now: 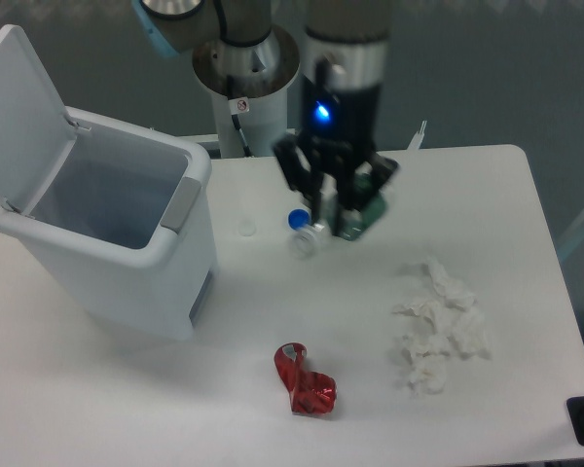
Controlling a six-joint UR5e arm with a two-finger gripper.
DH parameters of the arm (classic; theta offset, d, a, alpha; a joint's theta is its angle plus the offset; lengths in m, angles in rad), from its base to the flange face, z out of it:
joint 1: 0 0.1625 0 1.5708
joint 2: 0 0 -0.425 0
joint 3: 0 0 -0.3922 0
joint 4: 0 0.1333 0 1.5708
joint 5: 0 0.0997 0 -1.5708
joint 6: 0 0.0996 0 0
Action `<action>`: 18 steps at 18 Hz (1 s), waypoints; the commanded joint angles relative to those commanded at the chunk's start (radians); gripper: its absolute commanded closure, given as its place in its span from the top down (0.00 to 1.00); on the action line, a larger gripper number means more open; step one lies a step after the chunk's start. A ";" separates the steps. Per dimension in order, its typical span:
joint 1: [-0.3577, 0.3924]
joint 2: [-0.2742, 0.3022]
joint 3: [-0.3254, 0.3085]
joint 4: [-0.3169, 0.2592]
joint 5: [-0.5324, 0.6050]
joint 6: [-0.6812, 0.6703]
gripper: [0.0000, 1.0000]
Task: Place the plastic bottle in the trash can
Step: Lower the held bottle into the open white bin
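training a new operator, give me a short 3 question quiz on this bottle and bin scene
1. True or false: the trash can has its lid closed.
2. Which item lies nearest the front table edge? A) red wrapper B) tissue wad C) blue cap
3. Fill in: the claw is up in the air, carrying the plastic ______.

Key: 1 false, the lid stands open. 2 A. 3 bottle; the claw has closed on it.
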 joint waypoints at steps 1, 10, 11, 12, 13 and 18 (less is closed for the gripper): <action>-0.021 0.014 -0.017 0.021 -0.018 -0.050 0.28; -0.213 0.080 -0.083 0.127 -0.086 -0.391 0.30; -0.226 0.092 -0.106 0.127 -0.103 -0.390 0.31; -0.235 0.104 -0.130 0.129 -0.118 -0.387 0.34; -0.236 0.117 -0.149 0.132 -0.124 -0.384 0.41; -0.239 0.121 -0.163 0.132 -0.138 -0.353 1.00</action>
